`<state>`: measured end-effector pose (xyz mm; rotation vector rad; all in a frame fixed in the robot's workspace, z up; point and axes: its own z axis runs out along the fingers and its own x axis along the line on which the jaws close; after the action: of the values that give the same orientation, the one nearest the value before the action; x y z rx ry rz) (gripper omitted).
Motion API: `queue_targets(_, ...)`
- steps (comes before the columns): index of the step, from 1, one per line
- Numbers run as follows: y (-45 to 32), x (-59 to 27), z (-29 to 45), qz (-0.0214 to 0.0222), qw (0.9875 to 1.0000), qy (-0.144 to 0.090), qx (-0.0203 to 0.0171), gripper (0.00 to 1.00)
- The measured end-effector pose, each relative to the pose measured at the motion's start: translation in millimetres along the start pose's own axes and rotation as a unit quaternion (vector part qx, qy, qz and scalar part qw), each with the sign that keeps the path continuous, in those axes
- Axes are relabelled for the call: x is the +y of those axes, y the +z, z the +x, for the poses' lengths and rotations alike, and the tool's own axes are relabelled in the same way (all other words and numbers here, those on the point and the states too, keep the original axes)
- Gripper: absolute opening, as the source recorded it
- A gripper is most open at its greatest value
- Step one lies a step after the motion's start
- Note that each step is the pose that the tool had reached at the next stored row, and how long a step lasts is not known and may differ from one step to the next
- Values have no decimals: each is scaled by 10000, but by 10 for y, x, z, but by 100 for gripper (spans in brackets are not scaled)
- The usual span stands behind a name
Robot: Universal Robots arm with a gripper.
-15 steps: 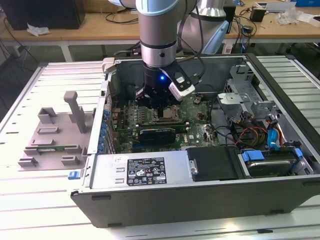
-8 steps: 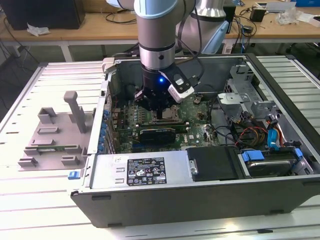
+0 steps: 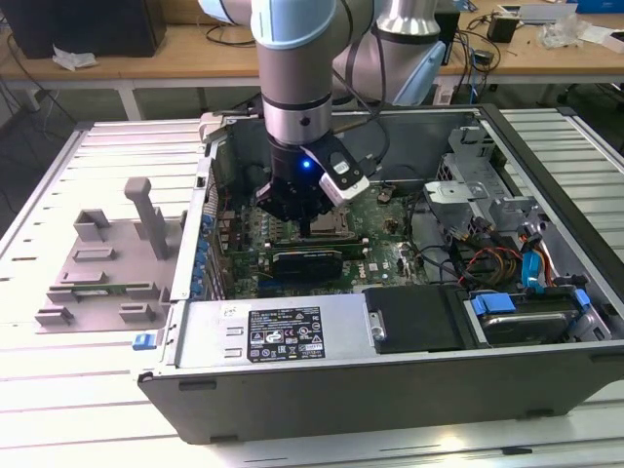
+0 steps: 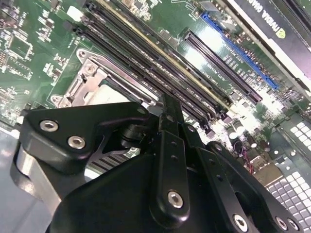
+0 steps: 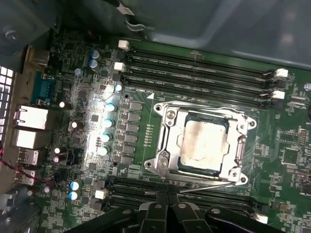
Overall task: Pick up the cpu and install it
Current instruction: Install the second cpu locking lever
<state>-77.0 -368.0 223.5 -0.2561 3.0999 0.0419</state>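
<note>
One open computer case (image 3: 390, 322) lies on the worktop (image 3: 58, 390), one grey fixture (image 3: 107, 263) beside it. One arm's end effector (image 3: 310, 222) hangs inside over the motherboard (image 5: 160, 126); its fingers are closed, holding nothing. One cpu (image 5: 203, 145), square with a smudged silver top, sits in the metal-framed socket (image 5: 167, 141) between memory slot rows.

Cpu (image 5: 203, 145) seated in its socket frame (image 5: 167, 165) on the motherboard (image 5: 141, 141) inside the open case (image 3: 390, 390), fixture (image 3: 107, 263) outside at the exterior view's left.
</note>
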Motion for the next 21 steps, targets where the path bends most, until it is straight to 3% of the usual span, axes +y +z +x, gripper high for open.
queue_targets(3, 43, -13, 36, -23, 10000, -9, -5, 11)
queue_targets(6, 58, -33, 49, -74, 10000, -8, -35, 11)
queue_targets(8, 65, -38, 51, -123, 9999, -3, -58, 11)
queue_targets(11, 81, -39, 53, -237, 9997, 35, -104, 11)
queue_targets(14, 82, -41, 54, -244, 9996, 45, -111, 11)
queue_targets(18, 102, -48, 55, -236, 9991, 339, -125, 11)
queue_targets(21, 115, -53, 61, -295, 9988, 363, -134, 11)
